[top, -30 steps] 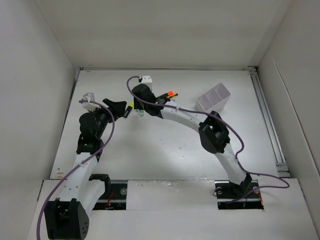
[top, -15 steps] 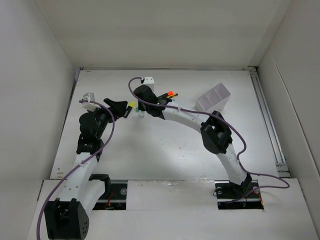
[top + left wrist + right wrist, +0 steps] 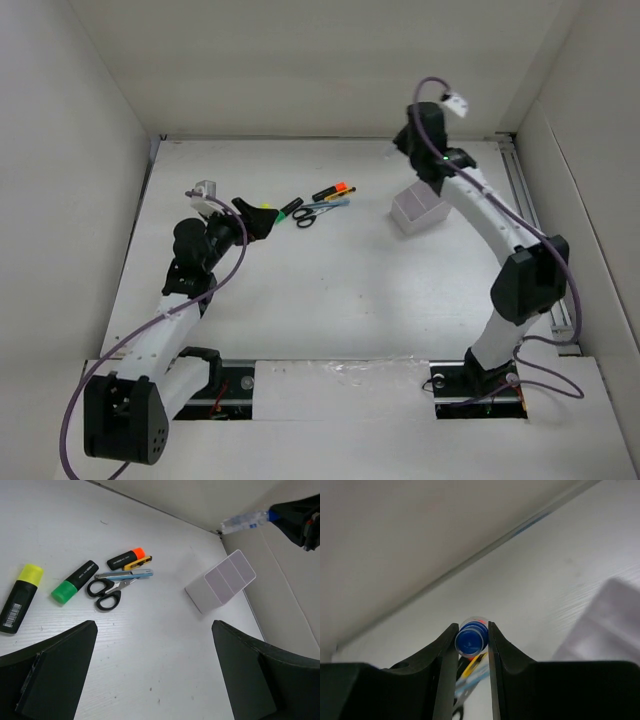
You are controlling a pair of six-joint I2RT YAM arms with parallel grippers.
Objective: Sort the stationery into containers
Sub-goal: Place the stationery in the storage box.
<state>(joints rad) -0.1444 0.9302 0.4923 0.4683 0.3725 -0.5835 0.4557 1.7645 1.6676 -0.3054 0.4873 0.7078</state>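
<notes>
Your right arm (image 3: 487,212) has swung off the stationery (image 3: 129,558) and is hovering just beyond the white divided box (image 3: 222,580), right gripper (image 3: 471,645) pinching the blue-capped bottle (image 3: 247,520) aloft; your left gripper (image 3: 150,675) is waiting spread near the scissors (image 3: 105,589). You're nearing the bottle's drop.

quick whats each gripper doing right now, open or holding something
Left gripper: open, nothing between its fingers.
Right gripper: closed on the small blue-capped bottle.
</notes>
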